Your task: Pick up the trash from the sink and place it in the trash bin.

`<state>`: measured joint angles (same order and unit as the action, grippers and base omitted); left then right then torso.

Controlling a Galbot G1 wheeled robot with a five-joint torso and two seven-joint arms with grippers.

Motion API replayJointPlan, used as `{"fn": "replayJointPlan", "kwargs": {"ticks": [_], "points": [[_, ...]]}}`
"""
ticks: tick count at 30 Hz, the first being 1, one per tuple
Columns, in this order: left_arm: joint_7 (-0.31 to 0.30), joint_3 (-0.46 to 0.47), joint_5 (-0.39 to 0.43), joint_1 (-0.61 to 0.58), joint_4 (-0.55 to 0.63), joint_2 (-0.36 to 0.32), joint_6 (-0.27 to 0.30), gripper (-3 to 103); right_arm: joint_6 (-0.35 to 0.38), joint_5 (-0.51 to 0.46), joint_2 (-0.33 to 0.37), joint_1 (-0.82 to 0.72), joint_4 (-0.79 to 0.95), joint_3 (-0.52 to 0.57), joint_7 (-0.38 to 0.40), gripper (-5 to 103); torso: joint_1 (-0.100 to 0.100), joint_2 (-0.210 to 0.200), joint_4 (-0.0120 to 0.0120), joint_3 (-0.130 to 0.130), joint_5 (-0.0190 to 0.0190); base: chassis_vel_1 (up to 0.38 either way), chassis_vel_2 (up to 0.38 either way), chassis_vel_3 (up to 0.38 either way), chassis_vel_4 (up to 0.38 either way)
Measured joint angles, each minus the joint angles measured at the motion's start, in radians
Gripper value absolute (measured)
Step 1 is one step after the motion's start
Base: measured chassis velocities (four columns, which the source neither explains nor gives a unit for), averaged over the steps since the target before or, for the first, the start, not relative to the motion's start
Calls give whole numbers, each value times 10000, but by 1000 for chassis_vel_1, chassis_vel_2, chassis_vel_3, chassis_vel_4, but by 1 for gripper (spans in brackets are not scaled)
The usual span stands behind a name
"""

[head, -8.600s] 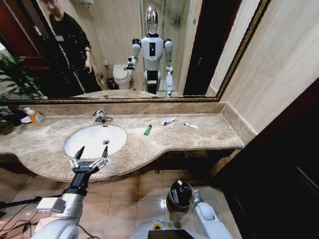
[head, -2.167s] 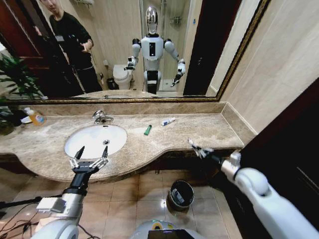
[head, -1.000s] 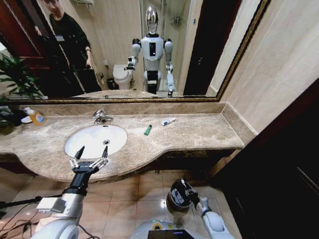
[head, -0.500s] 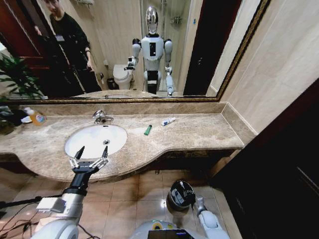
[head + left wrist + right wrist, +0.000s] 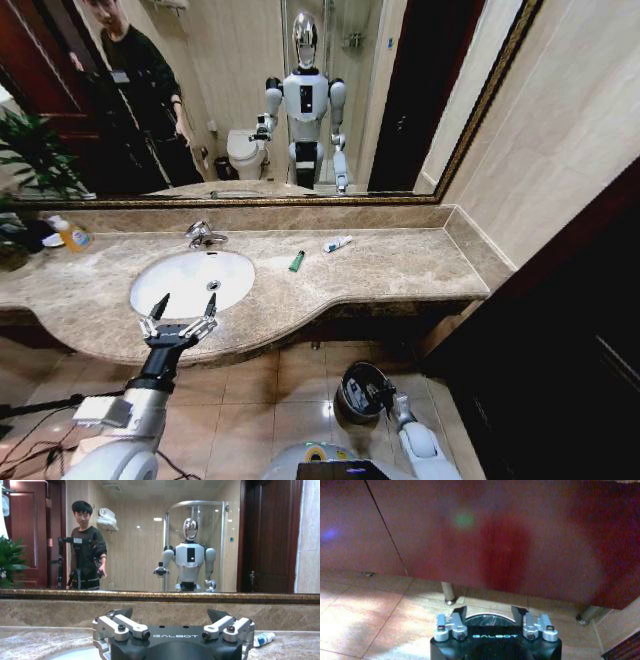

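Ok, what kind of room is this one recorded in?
A bathroom, likely a hotel's: a white sink with a chrome tap in a marble counter, a wide wall mirror reflecting a toilet.

A gilt-framed mirror (image 5: 250,100) spans beige walls above a tiled floor (image 5: 250,400).

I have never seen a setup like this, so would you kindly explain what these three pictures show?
It is a two-armed wheeled robot facing a bathroom mirror. The wide picture comes from its head; the others from a camera on each wrist. The left pincer hovers open at the front edge of the sink, holding nothing. The right pincer hangs low, open, over the trash bin on the floor. On the marble counter lie a small green tube and a white tube.
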<state>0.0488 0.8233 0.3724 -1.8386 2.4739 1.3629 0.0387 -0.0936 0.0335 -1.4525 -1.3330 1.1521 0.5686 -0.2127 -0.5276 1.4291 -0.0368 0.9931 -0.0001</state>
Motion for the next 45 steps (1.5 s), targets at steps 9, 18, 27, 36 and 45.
{"fn": "replayJointPlan", "kwargs": {"ticks": [9, 18, 27, 36, 45], "points": [[0, 0, 0, 0, 0, 0, 0, 100, 61, -39, 5, -286, 389, -29, -13, 94, 0, 0, 0, 0, 1, 0, 0, 0, 0], [0, -1, 0, 0, 0, 0, 0, 100, 443, -579, 278, -939, 1475, -175, 497, 100, 0, 0, 0, 0, 3, 0, 0, 0, 0], [-2, 0, 0, 0, 0, 0, 0, 100, 1548, -3298, 1993, -4099, 6922, -16, 1131, 100, 1, 1, 2, -1, -1, 0, 0, 0, 0], [0, 0, 0, 0, 0, 0, 0, 100, 2196, -3994, 2668, -4688, 10385, 167, 1582, 100, 2, 1, 3, -1, 0, 0, 0, 0, 0], [0, 0, 0, 0, 1, -1, 0, 100, 4060, -5220, 3399, -1577, 10939, -585, 2316, 100, -2, 0, -3, 1, 2, 0, 0, 0, 0]]}}
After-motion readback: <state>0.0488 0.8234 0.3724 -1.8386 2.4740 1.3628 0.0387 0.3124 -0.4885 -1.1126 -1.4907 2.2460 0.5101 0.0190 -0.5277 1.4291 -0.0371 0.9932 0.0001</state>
